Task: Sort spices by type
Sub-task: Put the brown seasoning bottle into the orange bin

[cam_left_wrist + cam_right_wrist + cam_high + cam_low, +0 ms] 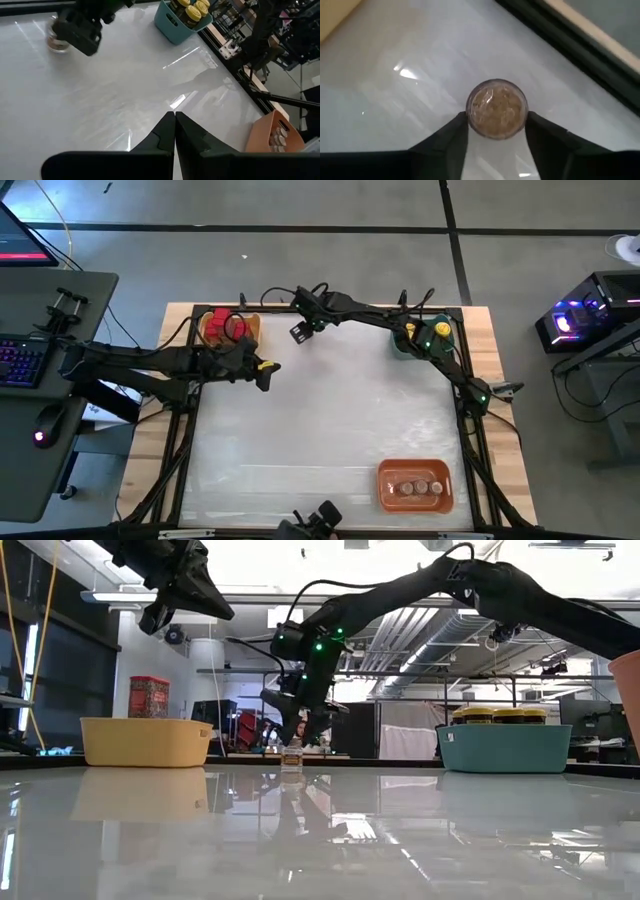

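Small round jar (496, 108) stood upright on white tabletop (320, 440) near far edge, between yellow tray (145, 741) and teal tray (503, 747), apart from both. Right gripper (496, 131) lowered around it, one finger each side, fingers (451, 137) right at jar's sides; actual contact hard to confirm, so not logged as gripped. Jar barely visible from above, mostly hidden under right gripper; partly covered by same gripper in left wrist view. Left gripper (174, 131) fully closed, empty, raised above table near yellow tray. Red boxes (222, 325) in yellow tray, only one (149, 697) poking above rim at table level; count unclear. Yellow-lidded jars (498, 716) in teal tray, partly blocked by right arm from above. Grey-brown jars (419, 487) in orange tray (414, 485) at near right corner; tray cut off at frame edge at table level. Tabletop glossy, reflecting trays and arm, framed by wood border (500, 410) and black rails. Beyond: grey floor, desk with keyboard (20, 362) on left, industrial ceiling with ducts and lights.
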`<state>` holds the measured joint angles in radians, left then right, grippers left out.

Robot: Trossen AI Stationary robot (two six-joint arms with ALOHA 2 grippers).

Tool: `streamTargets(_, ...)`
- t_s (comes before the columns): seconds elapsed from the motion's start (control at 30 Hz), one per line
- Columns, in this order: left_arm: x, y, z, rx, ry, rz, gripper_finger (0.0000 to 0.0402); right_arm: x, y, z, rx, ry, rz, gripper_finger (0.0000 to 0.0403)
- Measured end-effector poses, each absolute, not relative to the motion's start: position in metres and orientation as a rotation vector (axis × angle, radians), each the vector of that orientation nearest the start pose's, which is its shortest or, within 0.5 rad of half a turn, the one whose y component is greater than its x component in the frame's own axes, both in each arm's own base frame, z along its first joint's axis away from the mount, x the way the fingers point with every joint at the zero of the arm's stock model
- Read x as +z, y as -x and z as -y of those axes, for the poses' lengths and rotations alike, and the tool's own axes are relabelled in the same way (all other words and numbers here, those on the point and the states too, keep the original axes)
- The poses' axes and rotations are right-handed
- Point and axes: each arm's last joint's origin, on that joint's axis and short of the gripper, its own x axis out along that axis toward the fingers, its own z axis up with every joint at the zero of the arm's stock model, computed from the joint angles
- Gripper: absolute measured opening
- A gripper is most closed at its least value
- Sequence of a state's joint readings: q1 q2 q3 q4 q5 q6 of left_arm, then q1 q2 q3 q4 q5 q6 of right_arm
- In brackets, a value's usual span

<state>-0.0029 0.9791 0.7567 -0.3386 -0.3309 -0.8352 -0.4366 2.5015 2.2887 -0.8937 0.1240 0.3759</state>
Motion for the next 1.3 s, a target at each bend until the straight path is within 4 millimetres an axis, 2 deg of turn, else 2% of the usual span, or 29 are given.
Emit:
streamTargets(0.1, 0.276, -0.205, -0.009, 0.522, 0.714, -0.392, 0.0, 0.184, -0.478, 0.227, -0.698, -0.48, -0.979, 0.0148)
streamTargets(0.33, 0.276, -0.205, -0.009, 0.523, 0.712, -0.396, 0.0, 0.184, -0.478, 0.227, -0.642, -0.437, -1.003, 0.0099)
streamTargets(0.5, 0.276, -0.205, -0.009, 0.523, 0.709, -0.401, 0.0, 0.186, -0.475, 0.224, -0.6, -0.436, -1.04, 0.0023)
streamTargets(0.57, 0.276, -0.205, -0.009, 0.521, 0.702, -0.403, 0.0, 0.185, -0.473, 0.222, -0.569, -0.432, -1.081, 0.0006)
streamTargets(0.67, 0.276, -0.205, -0.009, 0.519, 0.697, -0.404, 0.0, 0.183, -0.468, 0.22, -0.539, -0.414, -1.146, 0.0009)
streamTargets(0.83, 0.276, -0.205, -0.009, 0.518, 0.689, -0.405, 0.0, 0.198, -0.464, 0.217, -0.497, -0.385, -1.153, 0.0003)
streamTargets(1.0, 0.276, -0.205, -0.009, 0.517, 0.689, -0.404, 0.0, 0.228, -0.47, 0.221, -0.437, -0.483, -0.937, 0.0004)
streamTargets(1.07, 0.276, -0.205, -0.009, 0.517, 0.689, -0.404, 0.0, 0.234, -0.476, 0.224, -0.401, -0.533, -0.847, 0.0002)
streamTargets(1.17, 0.276, -0.205, -0.009, 0.519, 0.697, -0.402, 0.0, 0.228, -0.483, 0.229, -0.431, -0.625, -0.765, 0.0001)
streamTargets(1.3, 0.276, -0.205, -0.009, 0.52, 0.706, -0.397, 0.0, 0.211, -0.496, 0.234, -0.479, -0.756, -0.668, 0.0001)
